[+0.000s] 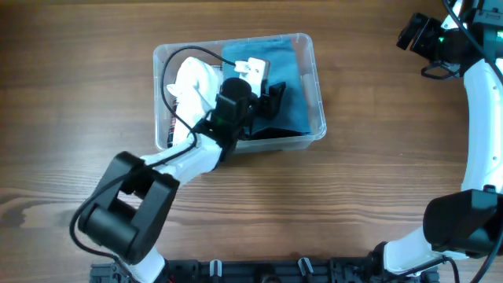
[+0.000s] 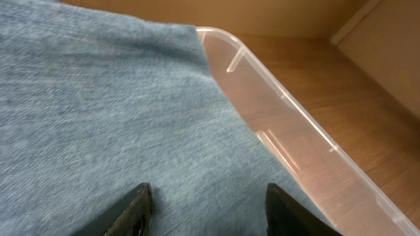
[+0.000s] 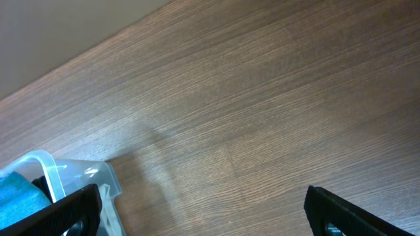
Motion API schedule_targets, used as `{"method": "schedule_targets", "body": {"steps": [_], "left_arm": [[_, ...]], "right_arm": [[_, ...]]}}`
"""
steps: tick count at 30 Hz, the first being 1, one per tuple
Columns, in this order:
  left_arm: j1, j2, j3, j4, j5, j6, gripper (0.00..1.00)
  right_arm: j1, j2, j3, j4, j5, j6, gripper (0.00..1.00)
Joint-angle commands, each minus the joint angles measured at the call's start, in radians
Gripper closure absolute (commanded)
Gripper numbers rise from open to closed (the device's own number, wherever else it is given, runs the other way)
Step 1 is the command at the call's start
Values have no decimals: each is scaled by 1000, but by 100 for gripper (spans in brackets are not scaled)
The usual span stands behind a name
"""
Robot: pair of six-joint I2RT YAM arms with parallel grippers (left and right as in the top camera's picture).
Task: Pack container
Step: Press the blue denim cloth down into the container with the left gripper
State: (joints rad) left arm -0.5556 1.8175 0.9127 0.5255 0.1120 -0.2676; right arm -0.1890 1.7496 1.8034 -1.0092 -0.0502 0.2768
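The clear plastic container point(image 1: 316, 63) stands on the wooden table at the upper middle of the overhead view. Inside it lie a folded blue-grey cloth point(image 1: 287, 71) on the right and a white cloth point(image 1: 196, 82) on the left. My left gripper point(image 1: 271, 98) is inside the container, open and empty, its fingers just above the blue cloth point(image 2: 98, 118). The container's clear wall point(image 2: 295, 131) shows to its right. My right gripper point(image 1: 413, 33) is open and empty, high at the far right above bare table. It sees the container's corner point(image 3: 92, 176).
The small white item point(image 1: 253, 69) by my left wrist is part of the gripper. A black cable point(image 1: 181, 59) loops over the white cloth. The wooden table point(image 1: 377, 181) surrounds the container.
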Motion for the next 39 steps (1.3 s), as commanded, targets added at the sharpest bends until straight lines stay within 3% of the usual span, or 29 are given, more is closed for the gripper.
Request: {"method": "schedule_targets", "body": {"steps": [1,5,7,8,11,17,21,32,36,39], "left_arm": [[-29,69,-17,-13,20,2,43],[-35,69,-17,-31,79,2,33],[-35,70,-17,-36,82,-2,21],[-34,76,-17,-43,82,-24,10],[-16,110,-16,-43,81,-58,0],[32,224,-15,51,72,-87,0],[34,272,-15,71,-32,-84,0],[31,198,-15,77,-31,-80,0],[32,1,-15,-90,-40,-76,0],[32,-186,-15,-314,-95,-76,0]], "right_arm": [[2,1,3,2,14,13,0],[2,1,3,2,14,13,0],[2,1,3,2,14,13,0],[2,1,3,2,14,13,0],[2,1,3,2,14,13,0],[2,1,3,2,14,13,0],[2,1,3,2,14,13,0],[2,1,3,2,14,13,0],[2,1,3,2,14,13,0],[2,1,3,2,14,13,0]]}}
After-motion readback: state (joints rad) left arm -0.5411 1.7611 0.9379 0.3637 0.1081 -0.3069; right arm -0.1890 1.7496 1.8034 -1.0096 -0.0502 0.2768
